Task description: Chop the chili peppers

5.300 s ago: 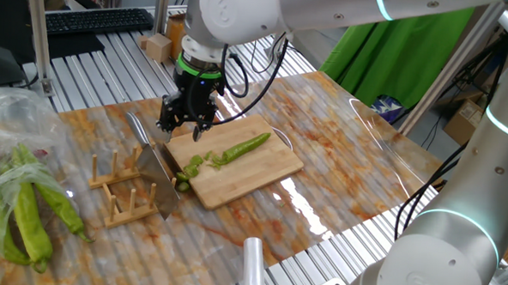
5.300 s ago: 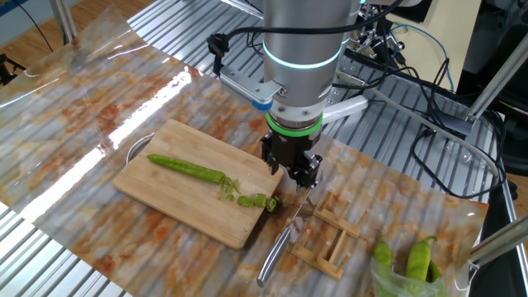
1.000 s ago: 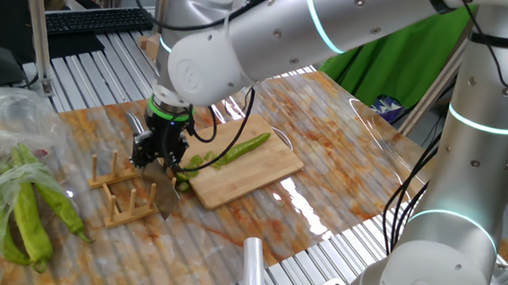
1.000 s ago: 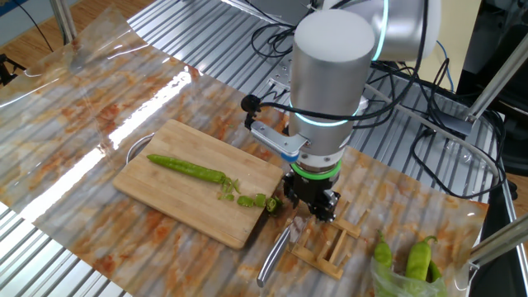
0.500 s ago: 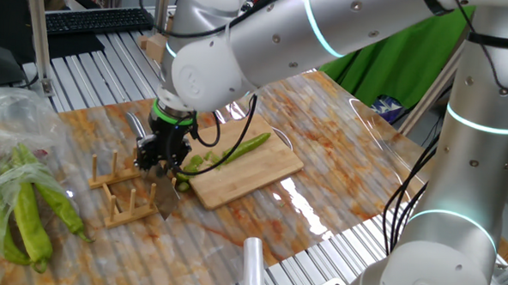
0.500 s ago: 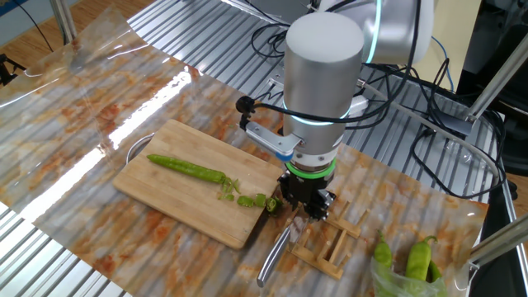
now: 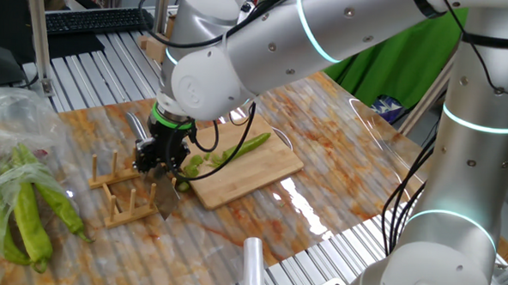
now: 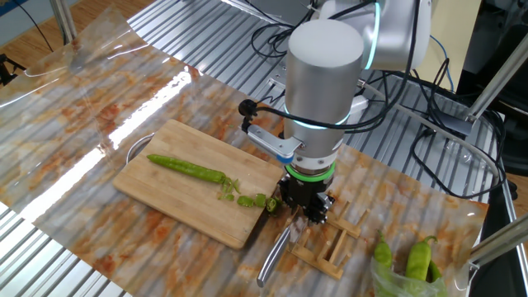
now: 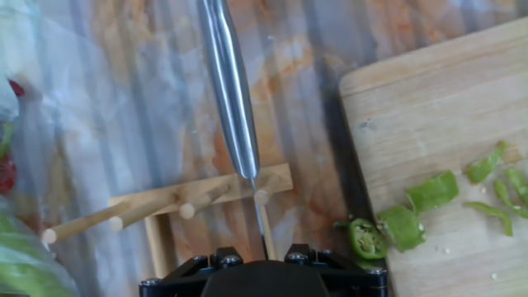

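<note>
A knife (image 9: 231,99) stands in a wooden rack (image 9: 177,206) beside a cutting board (image 9: 429,107).

- Bright, even light in both fixed views; colours clean, focus sharp.
- White glare streaks on glossy table (image 7: 320,205) and on its far side (image 8: 140,115).
- Soft, short shadows under arm (image 7: 267,48) and board (image 8: 198,190).
- Hand view dimmer, slightly soft; knife (image 9: 231,99) handle shows bright specular band.
- Left edge of hand view blurred, washed out.

Green chili (image 7: 241,148), marbled orange table (image 7: 339,155)
</note>
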Tool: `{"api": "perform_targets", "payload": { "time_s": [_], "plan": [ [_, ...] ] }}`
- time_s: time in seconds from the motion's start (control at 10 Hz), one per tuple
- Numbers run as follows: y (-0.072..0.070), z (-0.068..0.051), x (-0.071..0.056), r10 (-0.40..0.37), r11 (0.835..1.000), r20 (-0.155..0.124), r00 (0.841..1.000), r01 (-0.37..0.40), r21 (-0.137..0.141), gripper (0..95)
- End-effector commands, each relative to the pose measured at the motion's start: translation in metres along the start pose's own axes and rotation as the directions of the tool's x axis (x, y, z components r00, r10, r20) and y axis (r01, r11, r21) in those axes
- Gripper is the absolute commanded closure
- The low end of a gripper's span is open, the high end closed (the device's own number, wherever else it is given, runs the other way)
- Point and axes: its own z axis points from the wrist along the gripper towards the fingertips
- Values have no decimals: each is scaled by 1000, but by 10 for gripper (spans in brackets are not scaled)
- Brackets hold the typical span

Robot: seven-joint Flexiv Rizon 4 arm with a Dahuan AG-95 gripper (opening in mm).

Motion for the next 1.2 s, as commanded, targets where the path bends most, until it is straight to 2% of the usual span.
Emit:
{"api": "perform_targets", "payload": {
  "time_s": [0.1, 0.9, 1.1, 1.2],
  "plan": [
    [0, 2, -1, -1, 1000, 3, 1000, 1, -2, 570],
    [0, 12, -2, 1, 1000, 8, 1000, -1, -16, 570],
    [1, 11, -2, -22, 1000, 2, 1000, 22, -16, 950],
    [1, 11, -2, -14, 1000, 5, 1000, 14, -13, 950]
  ]
}}
